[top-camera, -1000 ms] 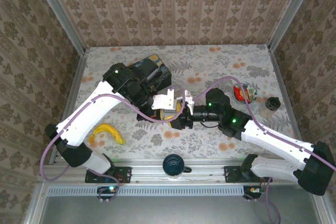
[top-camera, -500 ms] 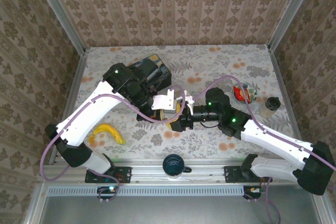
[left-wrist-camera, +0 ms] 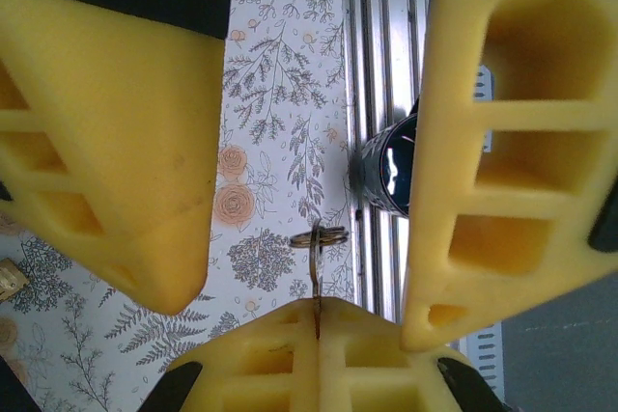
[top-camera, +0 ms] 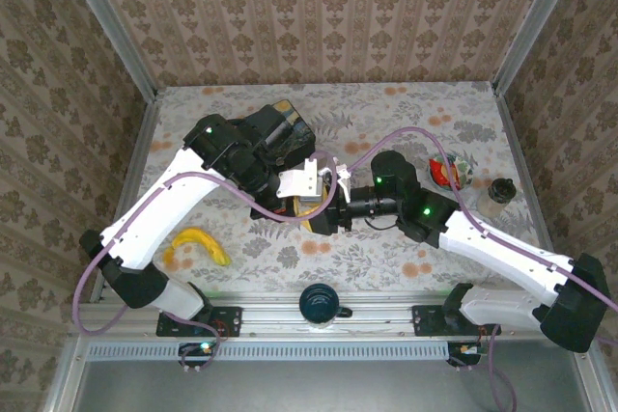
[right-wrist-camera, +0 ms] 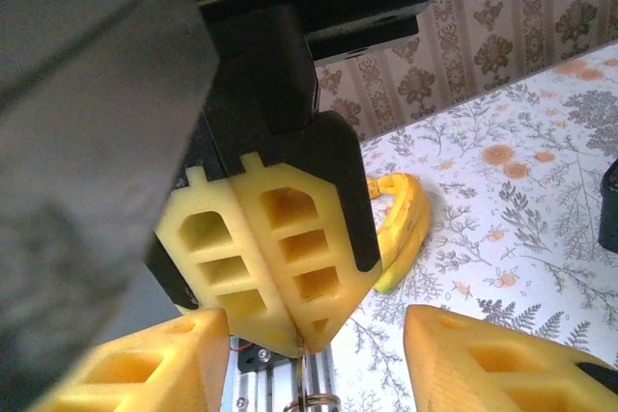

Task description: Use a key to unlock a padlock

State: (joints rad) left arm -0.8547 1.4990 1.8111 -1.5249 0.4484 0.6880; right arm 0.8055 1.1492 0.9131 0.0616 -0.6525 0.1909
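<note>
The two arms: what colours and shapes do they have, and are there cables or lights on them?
The left arm and the right arm have white links with black joints and black bases. A purple cable runs along each one. Small green lights glow on the black joints. The fingers are yellow blocks with hollow cells, set in black holders.

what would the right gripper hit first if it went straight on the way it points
Probably the thin silvery metal key pinched in the shut left gripper, already between the right gripper's open fingers; depth unclear.
</note>
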